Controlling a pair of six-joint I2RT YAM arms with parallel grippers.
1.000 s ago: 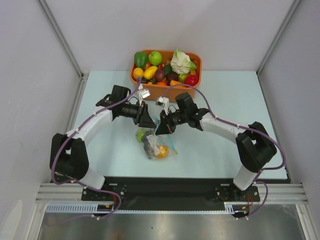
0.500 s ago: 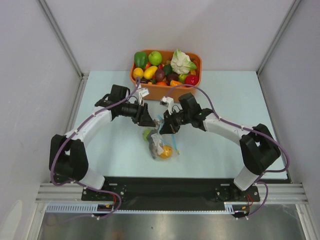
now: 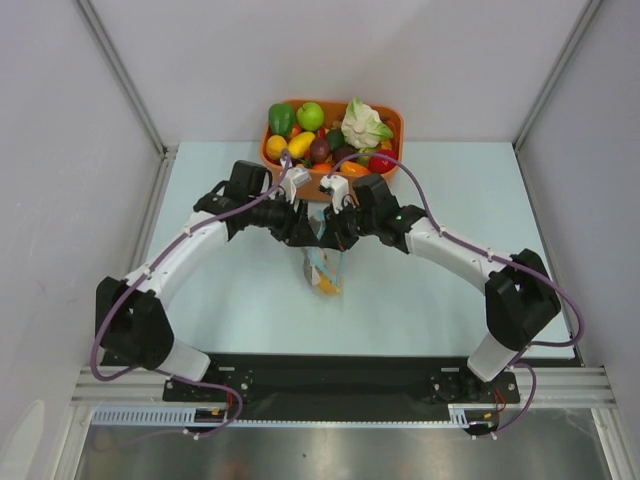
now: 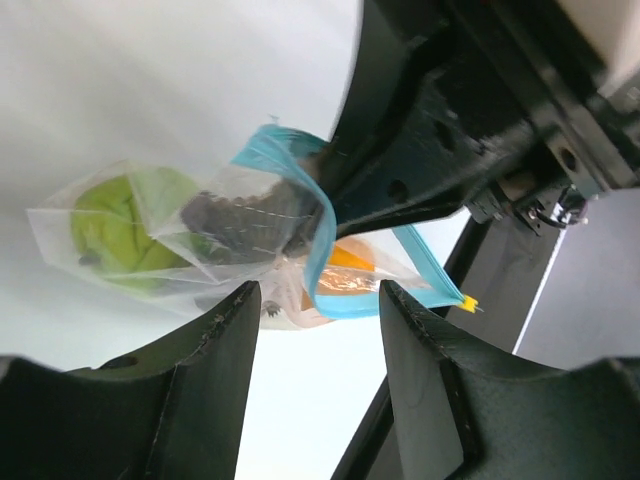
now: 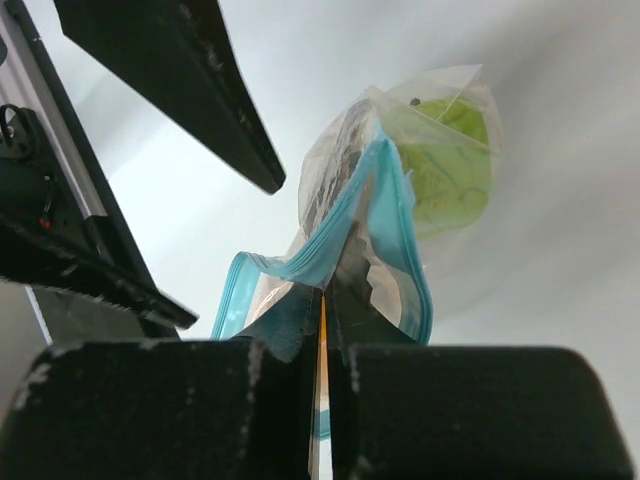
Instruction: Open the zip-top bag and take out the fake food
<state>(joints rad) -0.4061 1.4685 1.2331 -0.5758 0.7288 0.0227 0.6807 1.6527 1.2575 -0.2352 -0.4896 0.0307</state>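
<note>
Desk (image 3: 460,250) in pale blue fills the middle of the overhead view, and both white arms curve in from the lower corners to meet near its centre. At the top centre sits an orange tub (image 3: 268,152) heaped with toy produce, a white-and-green cauliflower (image 3: 362,124) on its right side. Just below the tub the two end effectors nearly touch. The right end effector (image 3: 327,232) is clamped tight on the zip-top bag (image 3: 325,272), pinching the plastic just beside its light-blue zip strip (image 5: 345,225). The left end effector (image 3: 303,228) stands with its fingers (image 4: 215,340) parted and gripping nothing, the strip showing in the gap. The bag hangs below them at frame centre, and whether it touches the desk I cannot tell. Inside it are the lime-green fruit (image 4: 115,225), a dark grey fish (image 4: 240,215) and the orange fruit (image 4: 345,262).
</note>
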